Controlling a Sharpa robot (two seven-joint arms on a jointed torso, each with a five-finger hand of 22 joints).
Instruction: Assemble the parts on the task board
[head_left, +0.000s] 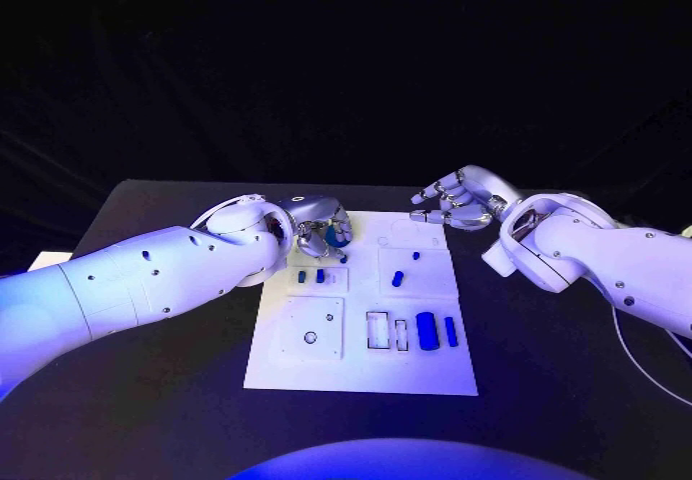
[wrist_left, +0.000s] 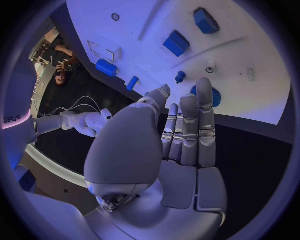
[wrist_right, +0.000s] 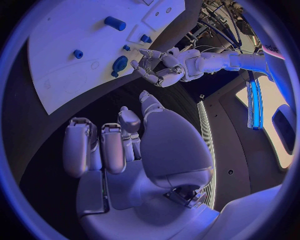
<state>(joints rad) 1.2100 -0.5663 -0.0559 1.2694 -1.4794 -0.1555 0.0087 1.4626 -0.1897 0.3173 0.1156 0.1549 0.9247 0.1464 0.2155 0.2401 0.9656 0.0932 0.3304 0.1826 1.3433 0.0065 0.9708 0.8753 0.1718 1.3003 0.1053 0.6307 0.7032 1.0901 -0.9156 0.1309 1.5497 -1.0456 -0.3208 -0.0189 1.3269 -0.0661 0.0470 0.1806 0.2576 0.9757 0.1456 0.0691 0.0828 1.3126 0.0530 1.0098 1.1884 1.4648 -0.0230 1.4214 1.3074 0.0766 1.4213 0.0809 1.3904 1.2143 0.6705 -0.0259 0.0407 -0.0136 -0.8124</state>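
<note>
Head view: left hand (head_left: 320, 233) over the far-left corner of the task board (head_left: 361, 375), fingers curled near a round blue part (head_left: 336, 236), apparently not yet pinching it, well above the white surface. Right hand (head_left: 462, 200) off the far-right corner, above the black bench (head_left: 144, 420), fingers half curled and apart, holding nothing. Other blue pieces spread across the board: two short pegs (head_left: 310, 276) just near of the left hand, a small peg (head_left: 397, 280) in the middle panel, a fat cylinder (head_left: 426, 326) and a slim bar (head_left: 450, 331) toward the near right. Likely hazards, as judgement only: no grip on the round part yet, so a slip or a tilt on closing and a roll off the far edge; misalignment with its seat, hidden under the fingers; a knock against the two short pegs on withdrawal. Little threat from the right hand, well apart from every piece.
</note>
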